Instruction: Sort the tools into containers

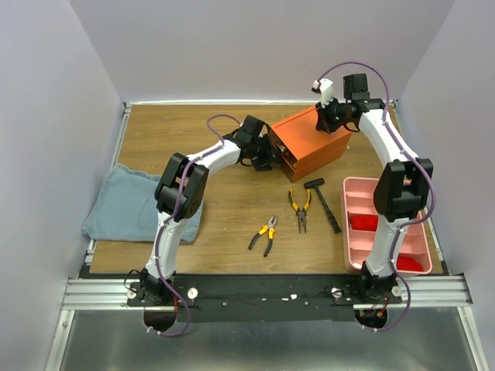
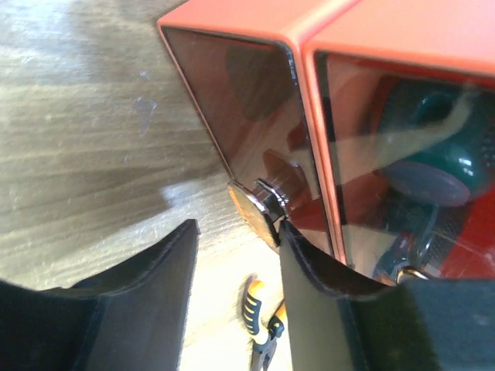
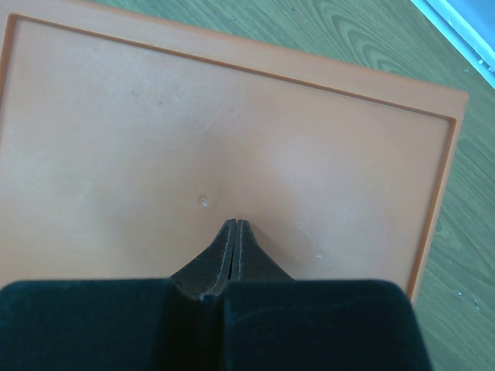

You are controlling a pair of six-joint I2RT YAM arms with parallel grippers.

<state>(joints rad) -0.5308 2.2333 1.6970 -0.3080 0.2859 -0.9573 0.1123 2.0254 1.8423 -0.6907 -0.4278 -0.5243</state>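
The orange cabinet [image 1: 311, 141] stands at the back middle of the table. My left gripper [image 1: 265, 160] is open at its drawer front. In the left wrist view the open fingers [image 2: 238, 232] straddle the dark pull [image 2: 261, 203] of the left clear drawer [image 2: 232, 108], and the right finger [image 2: 309, 263] touches it. The right drawer [image 2: 402, 154] holds a green-handled tool [image 2: 441, 166]. My right gripper [image 1: 328, 114] is shut and empty, its tips [image 3: 234, 225] resting on the cabinet's flat orange top [image 3: 232, 124]. Two pliers [image 1: 265, 233] [image 1: 300, 209] and a black hammer [image 1: 325, 202] lie on the table in front.
A blue cloth [image 1: 138, 202] lies at the left edge. A pink divided tray [image 1: 363, 202] with red items stands at the right front, partly behind the right arm. One pair of pliers also shows below my left fingers [image 2: 261, 317].
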